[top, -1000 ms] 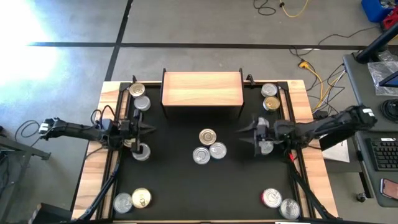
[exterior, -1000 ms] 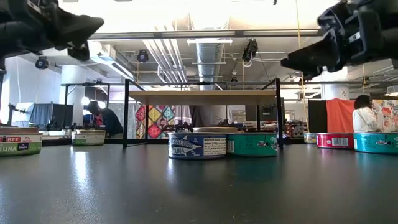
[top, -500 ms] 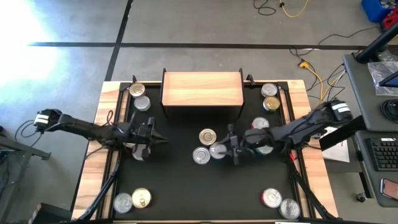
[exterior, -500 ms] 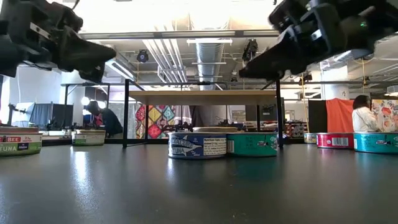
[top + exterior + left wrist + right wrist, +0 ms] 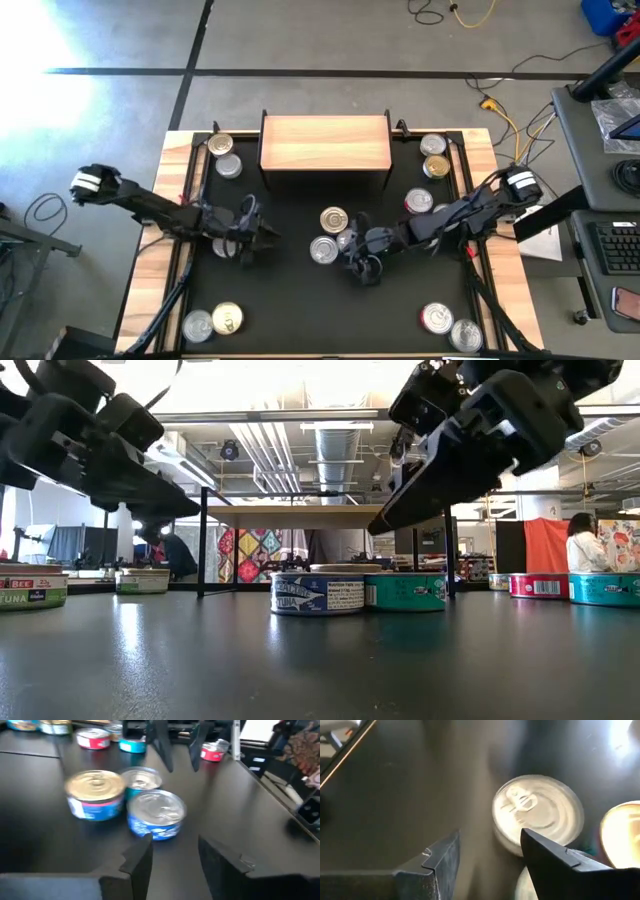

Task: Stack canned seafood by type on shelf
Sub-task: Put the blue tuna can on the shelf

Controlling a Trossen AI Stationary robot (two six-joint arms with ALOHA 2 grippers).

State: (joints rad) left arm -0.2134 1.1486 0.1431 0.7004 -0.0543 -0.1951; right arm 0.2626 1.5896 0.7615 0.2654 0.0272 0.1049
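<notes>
Three cans of seafood sit together at the table's middle: a gold-lidded can, a silver-lidded blue can and a teal can between them. My left gripper hangs open, left of the group and above the table, pointing at it. My right gripper is open and comes from the right, slanting down, just above the silver-lidded can. The light-wood shelf stands bare at the far middle.
More cans stand in pairs near the corners: far left, far right, near left, near right. Two cans sit by each arm. People show in the room behind.
Both grippers have swung in toward the three cans at the table's middle and tipped downward. My right gripper has travelled farther, from the right side to the cans' near side. My left gripper's fingers have parted.
</notes>
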